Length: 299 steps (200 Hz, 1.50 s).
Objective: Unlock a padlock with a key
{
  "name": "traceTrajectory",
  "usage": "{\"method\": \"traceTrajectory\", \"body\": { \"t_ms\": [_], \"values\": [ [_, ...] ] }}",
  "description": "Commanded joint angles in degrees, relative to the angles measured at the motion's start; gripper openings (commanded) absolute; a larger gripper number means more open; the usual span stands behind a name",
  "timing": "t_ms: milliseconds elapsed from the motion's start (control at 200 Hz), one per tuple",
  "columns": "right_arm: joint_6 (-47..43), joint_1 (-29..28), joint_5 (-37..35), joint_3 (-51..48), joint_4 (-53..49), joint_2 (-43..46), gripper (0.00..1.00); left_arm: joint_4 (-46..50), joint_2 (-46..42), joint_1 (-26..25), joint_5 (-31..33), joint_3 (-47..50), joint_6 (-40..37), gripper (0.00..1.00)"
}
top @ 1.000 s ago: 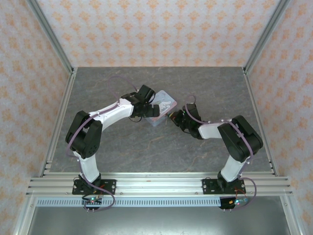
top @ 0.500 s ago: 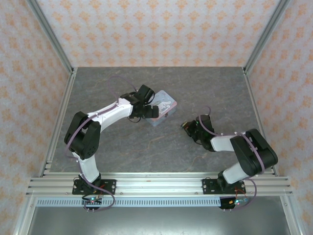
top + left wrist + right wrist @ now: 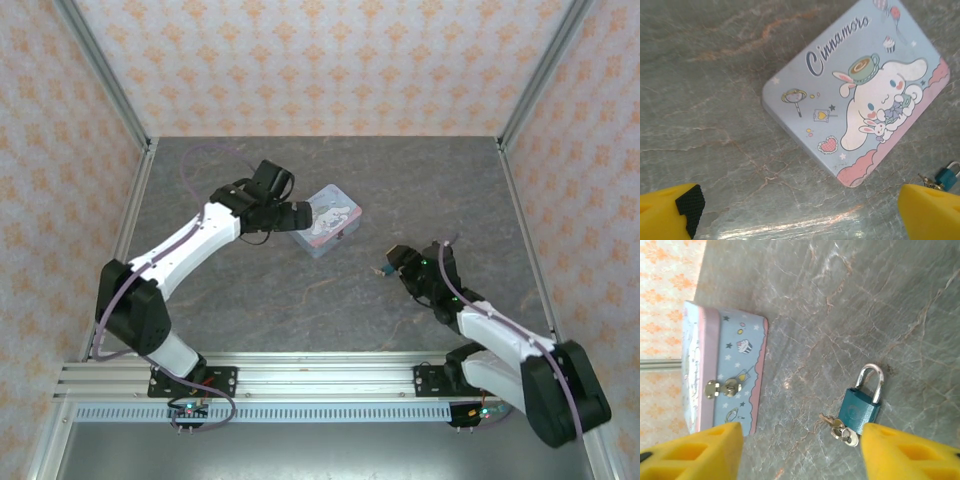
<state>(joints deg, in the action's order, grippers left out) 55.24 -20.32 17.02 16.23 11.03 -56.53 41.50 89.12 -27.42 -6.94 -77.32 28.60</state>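
1. the left pincer (image 3: 800, 205) hangs spread wide and empty above the bench (image 3: 250, 300), its yellow fingers (image 3: 665, 212) at the two lower corners of its wrist view. the tin (image 3: 855, 100) lies flat ahead of it, cartoon lid up.
2. a second ago this pincer sat at the tin's left edge. it has since risen, still close beside the tin, and its arm now stretches out longer across the bench.
3. the right pincer (image 3: 802, 455) is released as well, with nothing between its fingers. a second ago it was close by the tin's right side. it has now pulled back toward the near right, its arm folded low.
4. the padlock (image 3: 856, 411) lies flat on the bare bench just ahead of the right pincer, to the right of the tin and apart from it. its shackle (image 3: 871, 380) points toward the pincer.
5. the key (image 3: 842, 432) sits at the padlock's base, on the side farthest from the right pincer. whether the shackle is latched cannot be told.
6. the tin rests in much the same spot as before, its small metal clasp (image 3: 722, 388) on the side facing the right pincer.
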Motion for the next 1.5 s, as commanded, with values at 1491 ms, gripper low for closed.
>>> {"method": "traceTrajectory", "body": {
  "t_ms": [1491],
  "values": [
    [-61.27,17.20,-15.71,3.78,41.64,-31.08,1.00,-83.97,-3.35,24.52,13.58,52.81,-29.03,1.00]
  ]
}}
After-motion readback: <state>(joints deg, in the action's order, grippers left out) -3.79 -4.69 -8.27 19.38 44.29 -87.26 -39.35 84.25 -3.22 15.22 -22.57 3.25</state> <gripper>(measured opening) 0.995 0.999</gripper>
